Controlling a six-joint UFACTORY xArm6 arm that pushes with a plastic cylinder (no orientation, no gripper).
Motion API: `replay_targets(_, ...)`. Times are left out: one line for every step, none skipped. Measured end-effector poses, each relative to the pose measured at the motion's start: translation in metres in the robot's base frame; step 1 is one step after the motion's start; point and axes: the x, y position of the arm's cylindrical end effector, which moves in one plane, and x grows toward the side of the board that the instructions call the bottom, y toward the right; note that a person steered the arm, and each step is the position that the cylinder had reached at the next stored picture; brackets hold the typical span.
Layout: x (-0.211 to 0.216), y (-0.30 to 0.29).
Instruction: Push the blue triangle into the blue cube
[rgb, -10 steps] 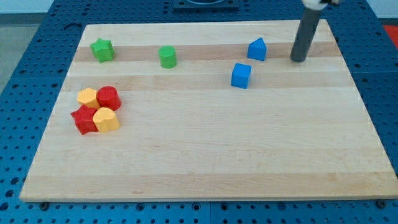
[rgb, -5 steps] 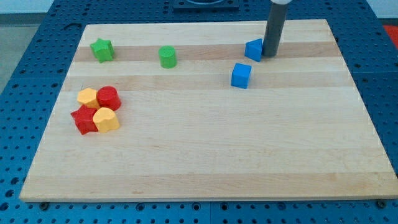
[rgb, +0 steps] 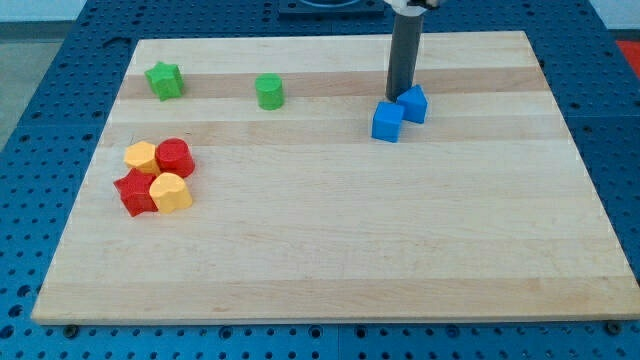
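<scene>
The blue triangle (rgb: 414, 103) lies on the wooden board at the view's upper middle right. Its lower left side touches the blue cube (rgb: 387, 122), which sits just below and to the left of it. My tip (rgb: 399, 98) stands right at the triangle's upper left edge, just above the cube. The dark rod rises from there to the view's top.
A green star (rgb: 164, 80) and a green cylinder (rgb: 269, 92) lie at the view's upper left. A cluster of two red and two yellow blocks (rgb: 156, 177) lies at the left. The board's (rgb: 330, 250) top edge is close behind the rod.
My tip has moved left from the triangle's right side to its upper left. The blue triangle has slid down and now touches the blue cube.
</scene>
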Motion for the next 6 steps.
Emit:
replay_targets(-0.011, 0.015)
replay_targets(-0.019, 0.037)
replay_targets(-0.014, 0.05)
replay_targets(-0.003, 0.05)
replay_targets(0.006, 0.049)
replay_targets(0.006, 0.026)
